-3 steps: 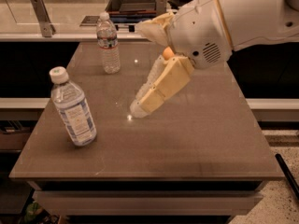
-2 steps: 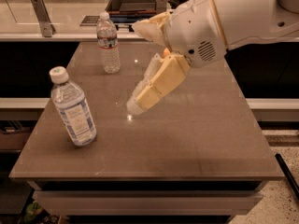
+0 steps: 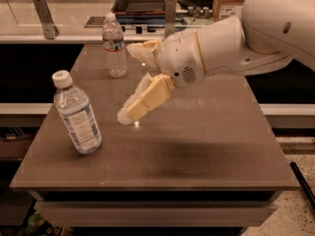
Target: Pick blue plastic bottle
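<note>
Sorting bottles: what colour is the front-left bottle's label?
Blue and white, on the blue plastic bottle, best in the camera view; the end effector hovers beside it.

Clear plastic, smooth tabletop
The blue plastic bottle (image 3: 77, 114) is glossy clear plastic; the gripper (image 3: 127, 82), over the middle of the table (image 3: 206, 151), has matt cream fingers spread apart; the tabletop looks smooth, faintly reflective.
</note>
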Controlling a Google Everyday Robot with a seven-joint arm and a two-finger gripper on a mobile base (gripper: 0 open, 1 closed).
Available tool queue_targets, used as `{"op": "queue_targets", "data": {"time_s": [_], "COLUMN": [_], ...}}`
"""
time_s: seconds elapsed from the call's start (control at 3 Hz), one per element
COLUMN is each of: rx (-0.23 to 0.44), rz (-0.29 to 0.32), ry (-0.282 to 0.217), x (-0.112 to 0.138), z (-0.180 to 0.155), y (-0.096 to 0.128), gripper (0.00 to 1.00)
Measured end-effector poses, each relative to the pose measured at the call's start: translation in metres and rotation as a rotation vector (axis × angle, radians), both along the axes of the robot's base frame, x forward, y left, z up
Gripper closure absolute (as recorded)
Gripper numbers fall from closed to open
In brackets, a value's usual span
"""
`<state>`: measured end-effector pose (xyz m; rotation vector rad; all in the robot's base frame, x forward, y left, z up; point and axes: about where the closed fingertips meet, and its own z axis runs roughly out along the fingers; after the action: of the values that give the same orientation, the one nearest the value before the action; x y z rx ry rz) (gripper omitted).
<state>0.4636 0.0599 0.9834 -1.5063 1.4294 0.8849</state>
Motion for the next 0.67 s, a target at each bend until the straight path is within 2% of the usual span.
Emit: {"op": "queue_targets", "data": {"time_s": [0.33,0.67], "rx": [0.051,0.095], "rz": [0.001,0.005], "ry": [0.019,0.011], "x": [0.007,0.007], "z": [-0.023,-0.042], "y": [0.018,0.039], "gripper": [0.0,0.0]}}
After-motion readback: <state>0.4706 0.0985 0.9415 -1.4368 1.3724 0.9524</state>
